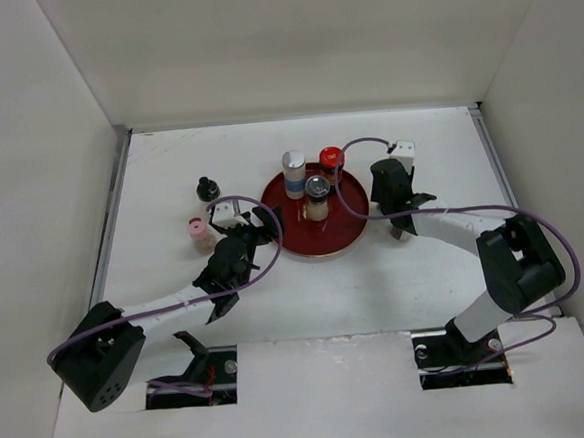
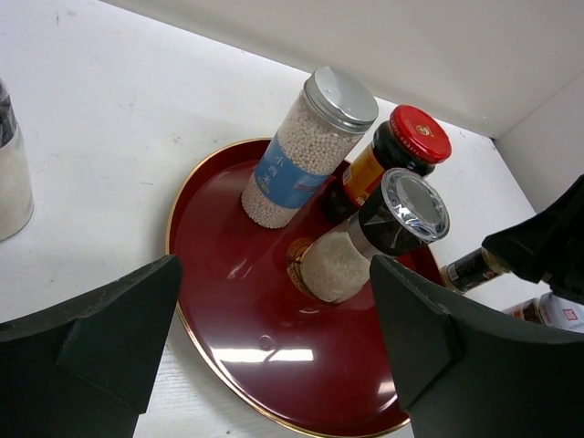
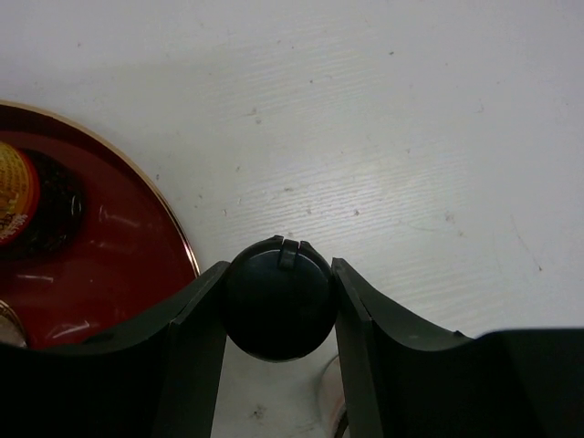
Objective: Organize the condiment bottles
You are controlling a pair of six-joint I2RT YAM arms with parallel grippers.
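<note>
The round red tray (image 1: 296,241) holds a tall white bottle with a blue band (image 1: 295,174), a red-lidded dark jar (image 1: 330,159) and a silver-lidded shaker (image 1: 317,192). The left wrist view shows them too: tall bottle (image 2: 306,151), red-lidded jar (image 2: 401,151), shaker (image 2: 379,233). A pink-lidded jar (image 1: 197,231) and a small black-capped bottle (image 1: 208,188) stand on the table left of the tray. My left gripper (image 1: 271,228) is open and empty at the tray's left rim. My right gripper (image 1: 391,200), just right of the tray, is shut on another black-capped bottle (image 3: 278,297).
White walls enclose the table on the left, back and right. In the left wrist view the held bottle's body (image 2: 470,269) shows beyond the tray (image 2: 228,301), and a jar with white contents (image 2: 11,182) is cut off at the left edge.
</note>
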